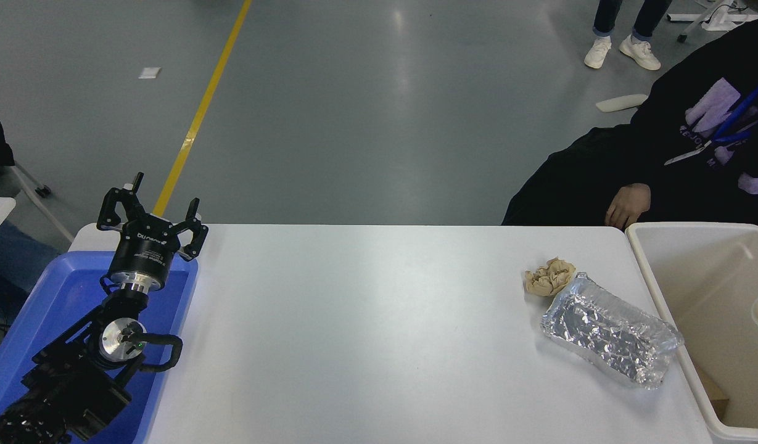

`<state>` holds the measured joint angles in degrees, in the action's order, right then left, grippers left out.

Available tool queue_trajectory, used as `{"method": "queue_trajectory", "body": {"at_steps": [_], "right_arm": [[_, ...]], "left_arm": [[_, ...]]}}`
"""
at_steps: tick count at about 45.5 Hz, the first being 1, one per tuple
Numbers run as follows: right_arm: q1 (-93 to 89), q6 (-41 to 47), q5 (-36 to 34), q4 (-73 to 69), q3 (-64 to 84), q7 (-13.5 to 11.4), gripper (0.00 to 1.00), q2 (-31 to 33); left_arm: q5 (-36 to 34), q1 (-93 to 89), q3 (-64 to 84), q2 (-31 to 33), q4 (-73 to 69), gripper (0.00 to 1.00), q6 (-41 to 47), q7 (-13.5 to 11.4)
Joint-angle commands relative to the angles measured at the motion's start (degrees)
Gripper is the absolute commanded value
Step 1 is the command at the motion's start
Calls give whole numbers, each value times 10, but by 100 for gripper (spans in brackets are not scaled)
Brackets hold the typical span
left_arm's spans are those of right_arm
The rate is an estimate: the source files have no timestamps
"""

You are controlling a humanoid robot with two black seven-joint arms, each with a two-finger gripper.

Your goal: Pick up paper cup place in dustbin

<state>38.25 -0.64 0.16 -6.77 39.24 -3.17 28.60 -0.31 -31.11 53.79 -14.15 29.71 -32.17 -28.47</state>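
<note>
Over blue tray (42, 308), left tool (152, 213) parked, spread

Clutter on and around the white table

A crumpled tan paper wad (549, 277) lay near the white table's (379, 333) far right corner, touching the far end of a crinkled silver foil tray (611, 338) that slanted toward the right edge. A blue plastic tray (42, 314) overhung the table's left side. A person in black clothing (675, 154) sat at the far right, one hand (626, 206) resting just beyond the table's edge. On the grey floor ran a yellow line (200, 111); another person's white shoes (619, 50) stood at the top right.
</note>
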Motion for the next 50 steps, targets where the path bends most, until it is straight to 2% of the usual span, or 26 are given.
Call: {"method": "queue_trajectory", "body": {"at_steps": [1,11,12,14,16,18,21,26,50], "right_arm": [[-27,-2,-1,43,-19,-13,0,-31],[-26,-2,0,43,-27,-18,0,-29],[-26,-2,-1,43,-27,-18,11,-28],[-23,-8,-1,40,-28,-16,40,-27],[-21,-20,-1,39,-29,-16,62,-26],[-21,-41,-1,36,-35,-15,73,-26],[-22,-68,-1,33,-55,-15,82,-27],[-21,-70,-1,29,-75,-15,87,-26],[-13,-74,0,8,-77,-16,87,-16]], "left_arm": [[0,0,0,0,0,98,0,0],[0,0,0,0,0,98,0,0],[0,0,0,0,0,98,0,0],[0,0,0,0,0,98,0,0],[0,0,0,0,0,98,0,0],[0,0,0,0,0,98,-1,0],[0,0,0,0,0,98,0,0],[0,0,0,0,0,98,0,0],[0,0,0,0,0,98,0,0]]}}
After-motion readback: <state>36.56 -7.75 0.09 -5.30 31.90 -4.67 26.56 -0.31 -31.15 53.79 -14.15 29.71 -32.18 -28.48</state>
